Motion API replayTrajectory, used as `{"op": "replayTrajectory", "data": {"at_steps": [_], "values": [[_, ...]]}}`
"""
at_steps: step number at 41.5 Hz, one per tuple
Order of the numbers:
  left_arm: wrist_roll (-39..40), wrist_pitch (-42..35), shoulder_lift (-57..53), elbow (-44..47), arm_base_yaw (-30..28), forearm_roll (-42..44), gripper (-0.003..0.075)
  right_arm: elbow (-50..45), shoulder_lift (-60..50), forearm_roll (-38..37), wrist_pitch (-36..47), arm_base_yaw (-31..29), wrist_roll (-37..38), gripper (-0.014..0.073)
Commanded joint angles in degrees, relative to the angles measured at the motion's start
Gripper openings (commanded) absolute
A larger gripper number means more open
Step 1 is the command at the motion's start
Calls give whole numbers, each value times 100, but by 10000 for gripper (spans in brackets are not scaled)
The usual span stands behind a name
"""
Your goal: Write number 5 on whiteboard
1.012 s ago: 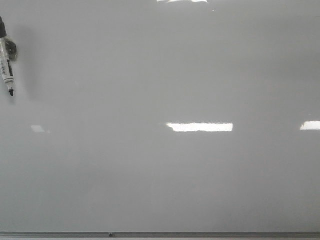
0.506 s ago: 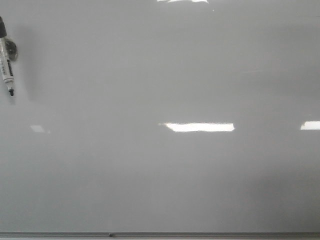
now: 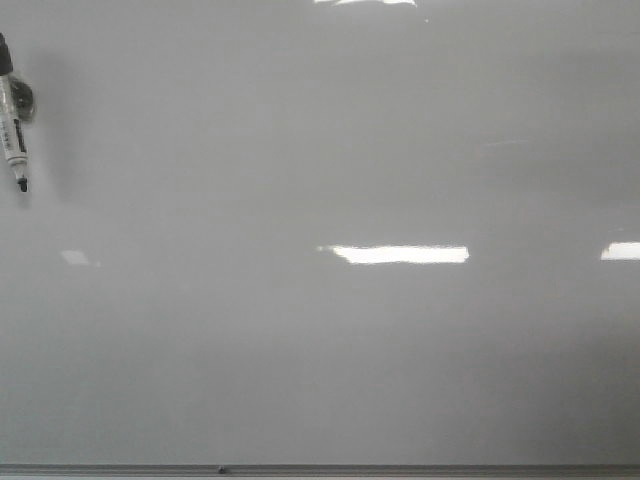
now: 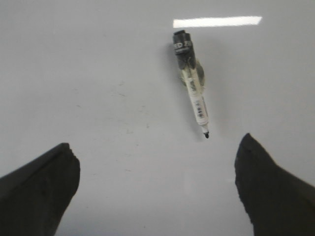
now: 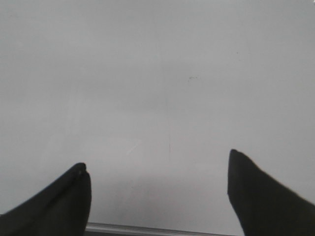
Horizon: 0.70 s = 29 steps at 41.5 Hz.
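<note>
While the whiteboard (image 3: 330, 340) is showing no number 5, both claws, left (image 4: 157, 189) and right (image 5: 158, 196), are hanging apart and empty; the marker (image 4: 192, 88) is lying on the board ungrasped.

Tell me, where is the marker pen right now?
The marker pen lies on the whiteboard at the far left edge of the front view, uncapped tip down, ahead of the open left end effector.
</note>
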<state>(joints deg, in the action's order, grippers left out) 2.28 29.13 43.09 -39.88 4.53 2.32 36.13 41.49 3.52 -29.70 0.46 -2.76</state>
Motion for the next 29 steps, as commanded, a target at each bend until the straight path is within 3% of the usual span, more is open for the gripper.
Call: {"op": "replayTrajectory", "data": {"at_steps": [1,10,29], "values": [[-18,-715,302,-178,318,-19,632,130,8,37,384,-21,-30,598],[-18,-1444,1064,-178,465,-569,617,130,8,37,384,-21,-30,598],[-7,-3203,2670,-178,465,-798,617,130,8,37,384,-21,-30,598]]}}
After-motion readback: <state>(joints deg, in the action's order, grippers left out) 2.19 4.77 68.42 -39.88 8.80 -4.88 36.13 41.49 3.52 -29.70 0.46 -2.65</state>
